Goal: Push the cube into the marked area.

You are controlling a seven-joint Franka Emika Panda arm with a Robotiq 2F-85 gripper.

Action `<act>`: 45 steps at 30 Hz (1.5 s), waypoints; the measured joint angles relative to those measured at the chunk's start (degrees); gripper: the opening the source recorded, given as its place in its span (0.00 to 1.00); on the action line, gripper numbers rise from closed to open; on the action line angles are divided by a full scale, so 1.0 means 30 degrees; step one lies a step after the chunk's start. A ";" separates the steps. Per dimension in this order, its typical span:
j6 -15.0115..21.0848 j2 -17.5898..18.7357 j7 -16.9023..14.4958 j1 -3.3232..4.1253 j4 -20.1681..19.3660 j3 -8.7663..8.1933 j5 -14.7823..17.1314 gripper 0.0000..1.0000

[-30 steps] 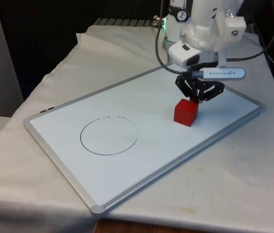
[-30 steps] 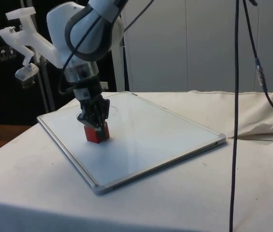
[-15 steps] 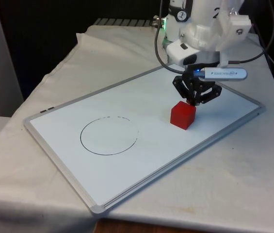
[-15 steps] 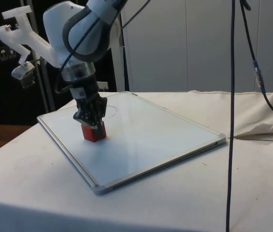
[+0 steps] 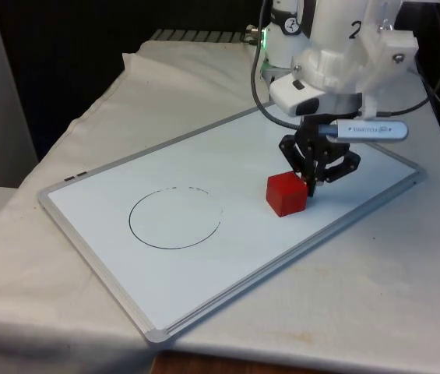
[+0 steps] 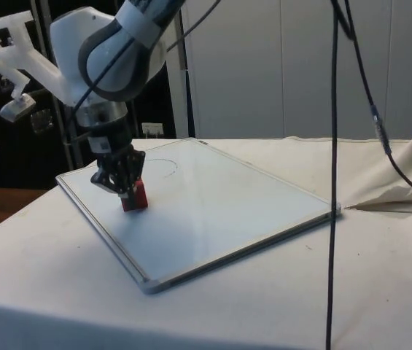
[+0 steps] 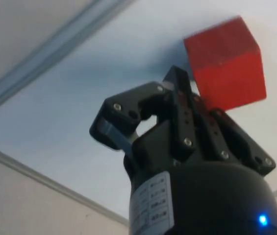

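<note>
The black two-finger gripper (image 5: pixel 311 185), fingers pressed together and holding nothing, touches the small red cube (image 5: pixel 286 193) from the cube's 3 o'clock side in the front view. The cube sits on the white metal-framed board (image 5: pixel 227 269), well apart from the hand-drawn black circle (image 5: pixel 175 218) at its 9 o'clock. A good push likely stays low and centred on that face, so the cube slides straight without spinning off.
</note>
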 measured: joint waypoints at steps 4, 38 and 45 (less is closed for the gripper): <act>-0.0038 0.0859 0.0038 -0.0057 0.1070 -0.0057 0.0000 0.00; -0.1222 0.1184 0.1853 0.0000 0.1738 -0.1070 -0.2865 0.00; -0.1585 0.1165 0.1853 0.0000 0.1662 -0.1451 -0.3419 0.00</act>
